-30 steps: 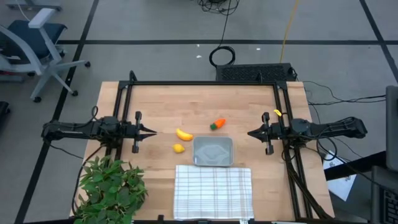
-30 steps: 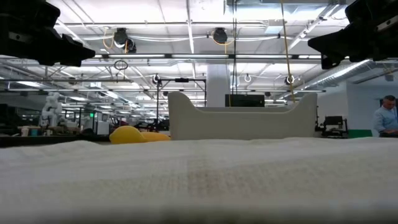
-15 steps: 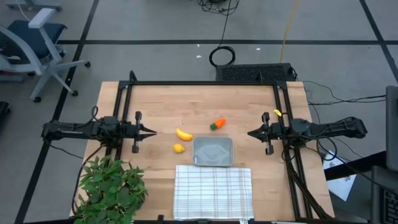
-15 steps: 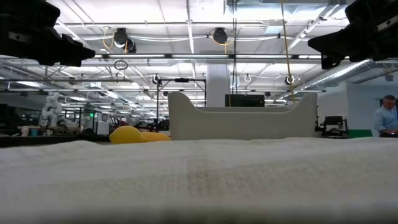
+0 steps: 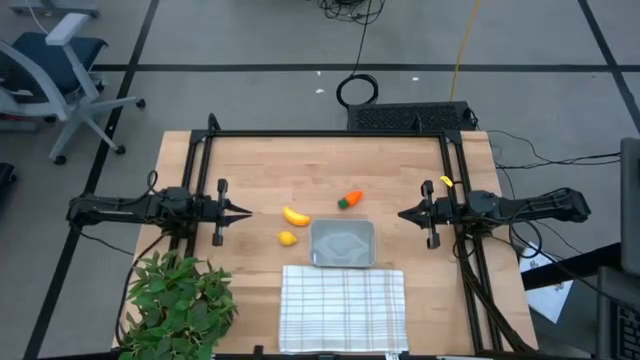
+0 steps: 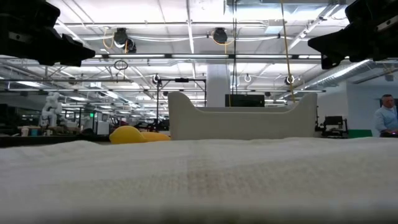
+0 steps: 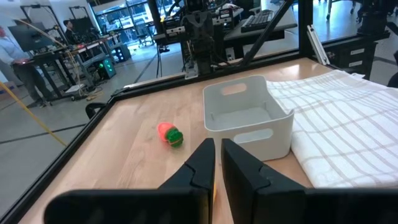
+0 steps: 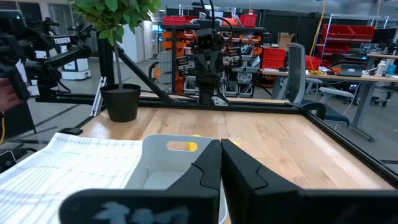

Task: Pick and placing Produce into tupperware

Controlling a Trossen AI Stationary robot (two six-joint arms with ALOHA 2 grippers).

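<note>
A curved yellow banana (image 5: 296, 216), a small round yellow fruit (image 5: 287, 238) and an orange carrot with a green top (image 5: 350, 199) lie on the wooden table. The grey tupperware (image 5: 342, 244) stands on its base just right of the yellow fruits and in front of the carrot, empty, at the far edge of a white checked cloth (image 5: 343, 308). My left gripper (image 5: 247, 211) hovers shut at the left, pointing level toward the banana. My right gripper (image 5: 402, 214) hovers shut at the right, pointing level toward the tupperware (image 8: 168, 165). Both are above the table and touch nothing.
A big leafy plant (image 5: 180, 305) stands at the near left corner. A black frame (image 5: 330, 134) runs along the table's far and side edges. Bare wood lies between each gripper and the produce. A person (image 6: 385, 115) shows far off in the room.
</note>
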